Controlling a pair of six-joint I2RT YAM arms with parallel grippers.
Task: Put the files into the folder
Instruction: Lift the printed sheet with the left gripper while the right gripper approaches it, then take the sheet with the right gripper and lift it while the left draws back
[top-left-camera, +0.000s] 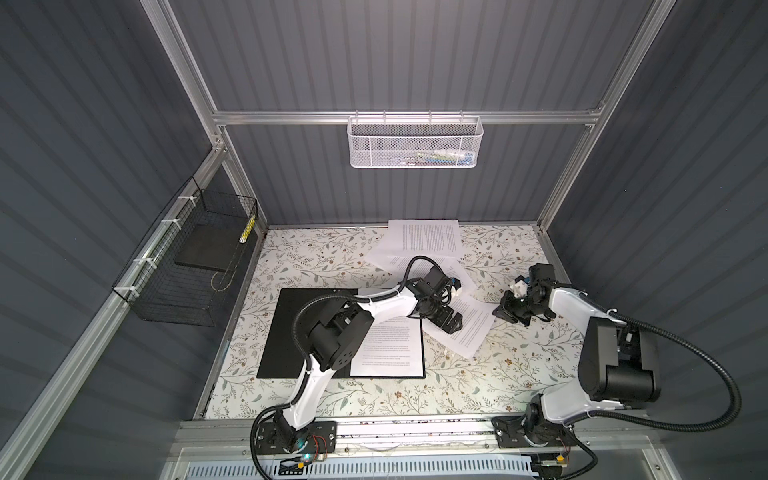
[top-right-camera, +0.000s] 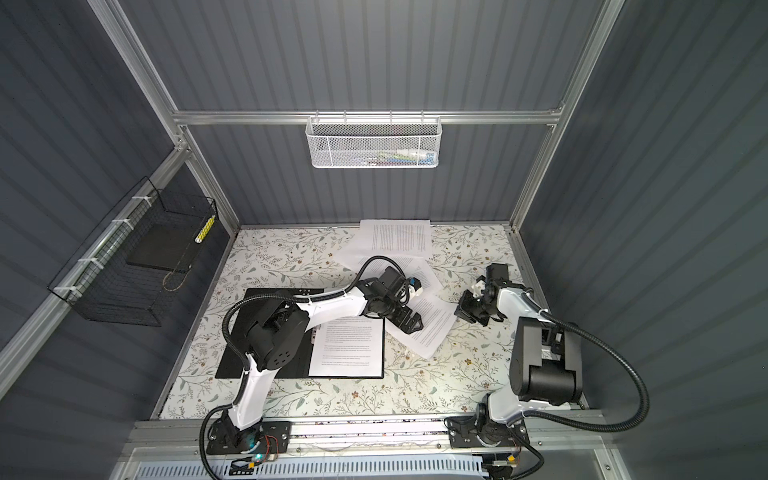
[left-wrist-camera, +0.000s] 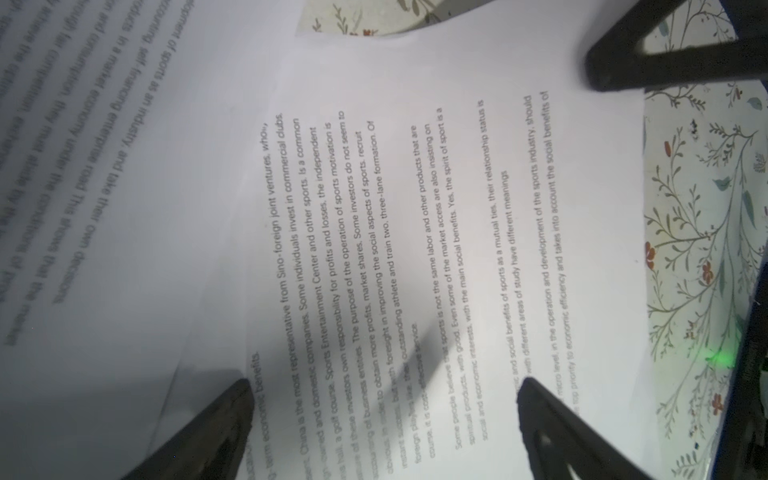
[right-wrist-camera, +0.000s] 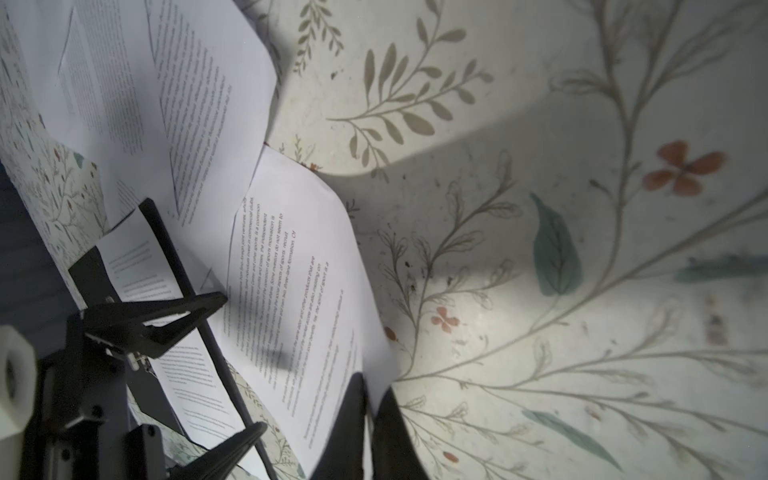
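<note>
Both top views show a floral surface (top-left-camera: 478, 386) bearing the open folder (top-left-camera: 278, 349), one page (top-left-camera: 386, 353) inside and loose files (top-left-camera: 424, 241) behind. In the left wrist view, the left tool (left-wrist-camera: 382, 399) gapes above a printed sheet (left-wrist-camera: 415, 208). In the right wrist view, the right tool (right-wrist-camera: 371, 419) pinches that sheet's edge. It should lift low and slide the sheet flat toward the folder.

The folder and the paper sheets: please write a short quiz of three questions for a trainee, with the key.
1. True or false: the left gripper is shut on a printed sheet.
2. What does the right gripper pinch? A) the folder's cover B) the edge of the loose printed sheet C) nothing
3. How many sheets show inside the open folder?
Key: 1 false, its jaws stand open over the loose printed sheet. 2 B. 3 one filed sheet.
</note>
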